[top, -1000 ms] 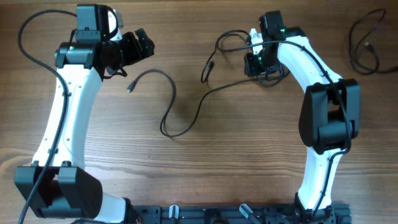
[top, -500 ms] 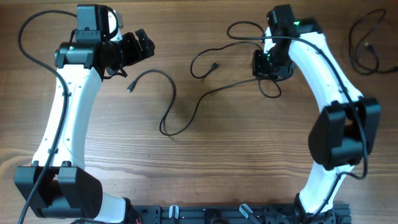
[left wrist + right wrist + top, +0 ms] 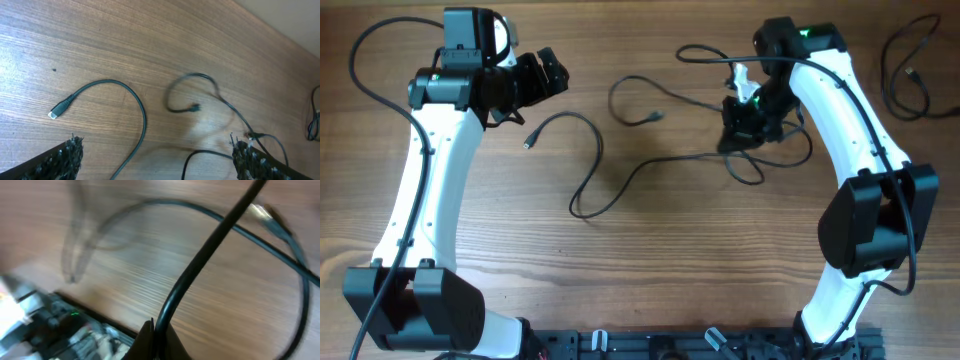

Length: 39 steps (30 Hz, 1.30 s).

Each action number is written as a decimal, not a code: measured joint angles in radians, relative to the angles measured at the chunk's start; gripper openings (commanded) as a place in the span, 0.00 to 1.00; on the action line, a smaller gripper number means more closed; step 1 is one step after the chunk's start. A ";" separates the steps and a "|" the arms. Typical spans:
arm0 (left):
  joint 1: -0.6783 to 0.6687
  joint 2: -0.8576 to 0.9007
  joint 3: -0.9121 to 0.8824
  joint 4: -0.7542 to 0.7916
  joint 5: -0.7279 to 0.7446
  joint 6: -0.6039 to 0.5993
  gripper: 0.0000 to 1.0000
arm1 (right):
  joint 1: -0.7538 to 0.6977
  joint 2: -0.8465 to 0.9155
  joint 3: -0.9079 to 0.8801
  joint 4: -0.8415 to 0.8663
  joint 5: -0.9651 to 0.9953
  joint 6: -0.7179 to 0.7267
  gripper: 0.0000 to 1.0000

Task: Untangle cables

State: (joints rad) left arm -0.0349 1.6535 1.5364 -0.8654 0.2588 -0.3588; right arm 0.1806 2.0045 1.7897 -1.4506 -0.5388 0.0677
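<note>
The cables lie as thin black strands across the wooden table. One cable point(image 3: 592, 140) runs from a small plug point(image 3: 528, 143) through an S-curve toward the right arm. It also shows in the left wrist view as a cable point(image 3: 131, 93) with a plug point(image 3: 55, 113). A second cable's loop point(image 3: 620, 95) ends in a plug point(image 3: 656, 118). My right gripper point(image 3: 740, 128) is shut on a cable point(image 3: 210, 245) that rises from between the pinched jaws point(image 3: 156, 335) amid a small tangle. My left gripper point(image 3: 548, 72) hangs open above the table, fingertips point(image 3: 67, 157) wide apart, holding nothing.
Another black cable point(image 3: 905, 70) lies coiled at the far right corner of the table. The arms' bases and a black rail point(image 3: 700, 345) line the front edge. Thick black wires run along both white arms.
My right gripper has shut on a cable and moved toward the table's front, dragging strands with it. The plug-ended loop has spread to the left. The left arm has not moved.
</note>
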 measured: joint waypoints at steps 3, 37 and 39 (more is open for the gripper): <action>0.000 0.000 0.000 -0.013 0.000 0.000 0.98 | -0.001 0.000 0.001 0.077 -0.162 -0.025 0.04; 0.000 0.002 0.000 -0.018 0.000 0.000 0.97 | -0.064 0.000 0.011 0.467 0.283 1.946 0.05; 0.000 0.002 0.000 -0.018 0.000 0.002 0.97 | -0.064 0.000 0.011 0.448 0.325 1.959 0.05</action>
State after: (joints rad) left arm -0.0349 1.6550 1.5364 -0.8837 0.2588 -0.3569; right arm 0.1169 2.0045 1.8004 -1.0023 -0.2142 2.0266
